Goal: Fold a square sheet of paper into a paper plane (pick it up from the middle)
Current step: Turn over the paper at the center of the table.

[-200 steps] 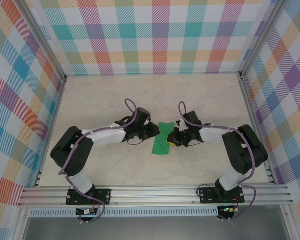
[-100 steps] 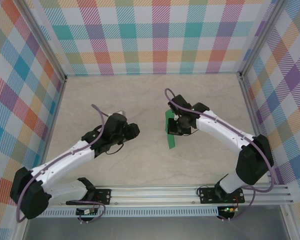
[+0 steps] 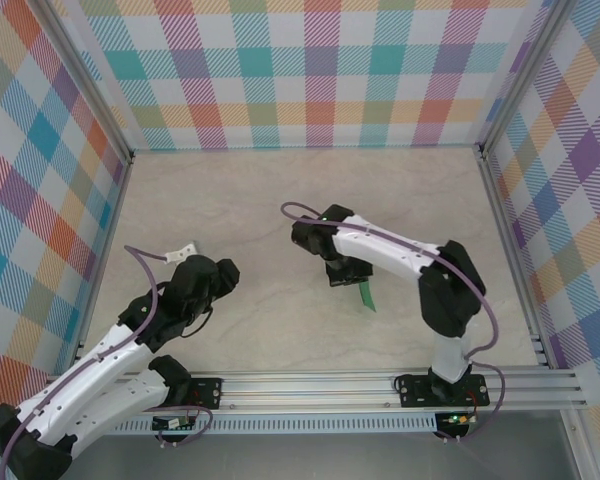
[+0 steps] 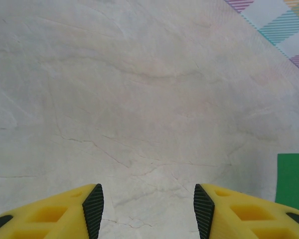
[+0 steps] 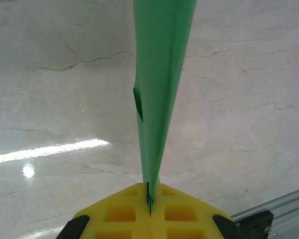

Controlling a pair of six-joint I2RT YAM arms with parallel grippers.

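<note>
- Landmark for all positions: the near rail (image 3: 310, 385), the aluminium bar along the front edge of the tabletop (image 3: 250, 200).
- Right gripper (image 3: 352, 279): reached out past the near rail, over the middle of the tabletop, a little right of the rail's midpoint.
- Right fingers (image 5: 122, 211): yellow, pressed together, pinching the narrow end of the green paper (image 5: 159, 74). No gap shows between them apart from the paper edge.
- Green paper, right wrist view: folded long and narrow, seen nearly edge-on. It widens away from the fingers and runs out of the top of the frame. A small dark notch or fold edge sits on its left side, about halfway along.
- Green paper, top view (image 3: 366, 295): a thin slanted sliver coming out of the right gripper on the side towards the near rail. Cannot tell whether its free end touches the tabletop or hangs just above it.
- Left gripper (image 3: 220, 272): pulled back towards the left end of the near rail, well apart from the green paper.
- Left fingers (image 4: 93, 209): spread, black pads facing each other, only bare marbled tabletop between them (image 4: 148, 204). They hold nothing.
- Left wrist view: a flat green patch (image 4: 292, 181) shows at the right frame edge, just above the right-hand finger. Cannot tell which part of the paper it is.
</note>
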